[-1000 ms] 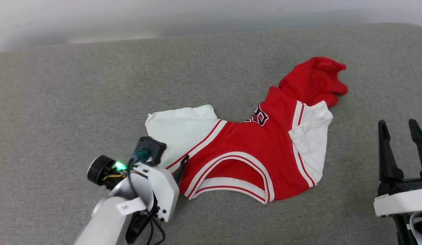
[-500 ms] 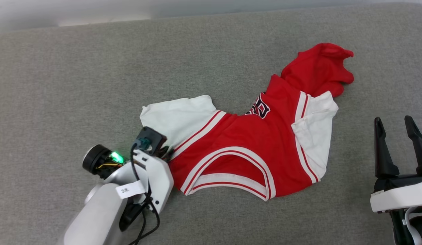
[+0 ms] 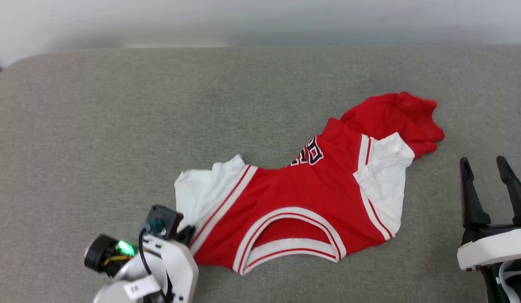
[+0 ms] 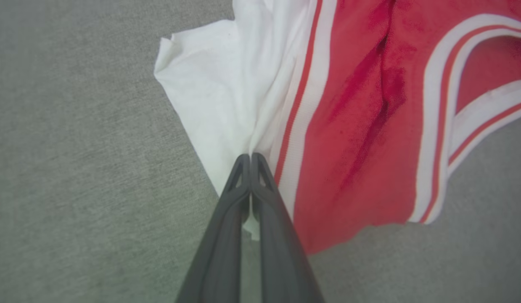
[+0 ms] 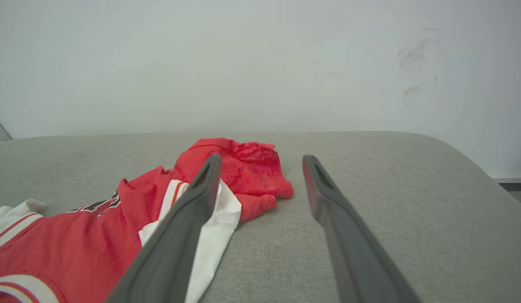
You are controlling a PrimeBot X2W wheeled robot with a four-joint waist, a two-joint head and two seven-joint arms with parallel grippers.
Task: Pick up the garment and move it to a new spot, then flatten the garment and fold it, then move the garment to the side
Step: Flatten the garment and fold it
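The garment [image 3: 310, 198], a red jersey T-shirt with white sleeves and striped trim, lies crumpled across the grey cushion. Its neck opening faces the near edge and its red lower body is bunched at the far right [image 5: 239, 168]. My left gripper [image 4: 250, 158] is shut on the near edge of the white left sleeve [image 4: 218, 101], beside the striped trim; from the head camera its fingertips [image 3: 186, 232] sit at that sleeve's lower corner. My right gripper [image 3: 487, 168] stands open to the right of the garment, apart from it, with nothing between its fingers [image 5: 205, 181].
The grey upholstered surface [image 3: 117, 126] stretches wide to the left and behind the garment. Its far edge meets a pale wall [image 5: 260, 63]. The cushion's rounded right corner [image 5: 466, 160] drops off beyond my right gripper.
My left gripper has closed onto the white sleeve, which is now pulled in and bunched narrower. The head camera has shifted, so the whole scene sits lower. The right gripper stays open.
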